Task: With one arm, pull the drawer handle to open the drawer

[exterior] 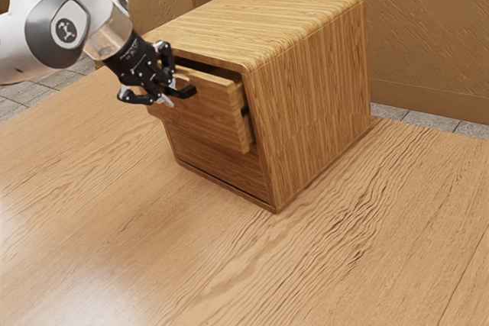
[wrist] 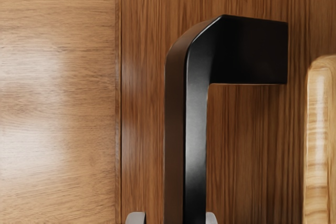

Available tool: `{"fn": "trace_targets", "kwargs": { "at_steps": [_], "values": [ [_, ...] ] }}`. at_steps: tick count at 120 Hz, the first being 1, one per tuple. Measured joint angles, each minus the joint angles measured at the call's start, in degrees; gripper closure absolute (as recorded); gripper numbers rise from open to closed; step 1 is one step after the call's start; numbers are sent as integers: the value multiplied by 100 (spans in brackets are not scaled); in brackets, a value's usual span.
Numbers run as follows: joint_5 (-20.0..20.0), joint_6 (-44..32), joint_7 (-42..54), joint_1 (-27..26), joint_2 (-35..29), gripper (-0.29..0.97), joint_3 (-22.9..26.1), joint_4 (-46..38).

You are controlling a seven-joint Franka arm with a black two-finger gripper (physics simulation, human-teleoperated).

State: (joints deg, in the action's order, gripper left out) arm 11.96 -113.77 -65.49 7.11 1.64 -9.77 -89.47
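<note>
Drawer (exterior: 205, 108) is the upper one in a wooden cabinet (exterior: 306, 74), and it stands partly pulled out: its front sits clear of the cabinet's face, with a dark gap showing behind it at the top and along its side. Below it, the lower front (exterior: 221, 159) lies flush with the cabinet. The cabinet rests on a broad wooden surface (exterior: 229, 265), towards the back, near a brown wall (exterior: 428, 28) and a strip of grey floor tiles (exterior: 428, 118).

My white arm (exterior: 46, 20) comes in from the exterior view's left, and my black tool (exterior: 170, 83) is right at the drawer front.

In the wrist view, the handle (wrist: 186, 129) is a black bar with a rounded bend, standing off the dark wood of the drawer front. Two small grey fingertips (wrist: 135, 217) show beside the bar, one on each side, with a clear gap at the left one, so my tool is not yet closed tight around the handle. Beside the drawer front, a lighter wooden panel (wrist: 58, 103) shows, separated from it by a thin seam.
</note>
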Motion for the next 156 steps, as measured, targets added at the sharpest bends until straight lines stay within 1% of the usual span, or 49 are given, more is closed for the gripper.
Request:
{"fn": "trace_targets", "kwargs": {
  "at_steps": [24,53,77,133,156],
  "values": [
    [-2,-1,19,-125,-183,67,-151,-156],
    [-18,2,32,-119,-492,67,-234,-445],
    [-23,2,40,278,-654,67,-218,-610],
    [-19,6,50,214,-813,66,-140,-798],
    [-24,3,49,216,-1004,66,-108,-971]
  ]
}}
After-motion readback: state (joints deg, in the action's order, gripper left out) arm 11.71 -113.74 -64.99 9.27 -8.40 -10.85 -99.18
